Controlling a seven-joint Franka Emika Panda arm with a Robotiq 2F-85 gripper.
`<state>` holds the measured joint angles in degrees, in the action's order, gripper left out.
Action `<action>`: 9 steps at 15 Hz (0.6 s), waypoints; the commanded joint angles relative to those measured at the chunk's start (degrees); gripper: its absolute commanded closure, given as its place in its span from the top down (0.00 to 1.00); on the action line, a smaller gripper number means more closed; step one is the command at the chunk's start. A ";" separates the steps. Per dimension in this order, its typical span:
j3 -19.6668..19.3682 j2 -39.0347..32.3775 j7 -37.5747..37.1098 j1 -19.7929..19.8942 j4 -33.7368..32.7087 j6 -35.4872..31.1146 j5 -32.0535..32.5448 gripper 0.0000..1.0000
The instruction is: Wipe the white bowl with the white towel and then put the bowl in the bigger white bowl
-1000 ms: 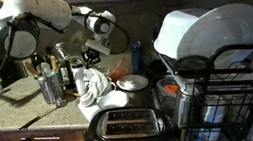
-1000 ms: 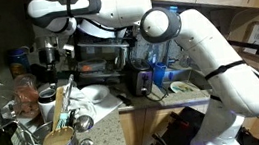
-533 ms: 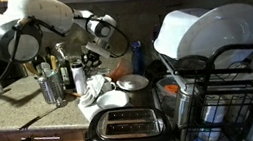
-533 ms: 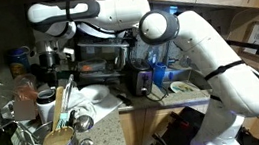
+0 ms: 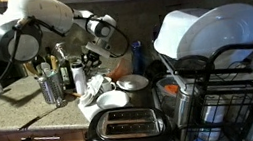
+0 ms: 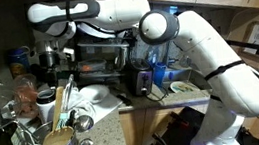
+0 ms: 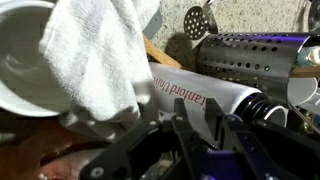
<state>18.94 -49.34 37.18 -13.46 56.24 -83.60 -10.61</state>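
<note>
My white jointed arm reaches from the right across a dim kitchen counter. My end effector hangs at the far left, its jaws too dark to read. A crumpled white towel lies on the counter nearby. A metal utensil holder with wooden spoons fills the foreground.
</note>
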 commanded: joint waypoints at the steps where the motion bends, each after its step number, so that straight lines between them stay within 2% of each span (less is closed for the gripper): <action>1: 0.00 0.00 0.00 0.00 0.00 0.00 0.00 0.28; 2: 0.00 0.00 0.00 0.00 0.00 0.00 0.00 0.53; 3: -0.36 0.02 -0.26 -0.31 -0.22 -0.07 0.67 0.54; 9: -2.38 0.83 -2.06 -0.97 -1.25 1.33 5.55 0.98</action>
<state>18.06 -49.46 36.73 -13.58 56.16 -83.59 -7.52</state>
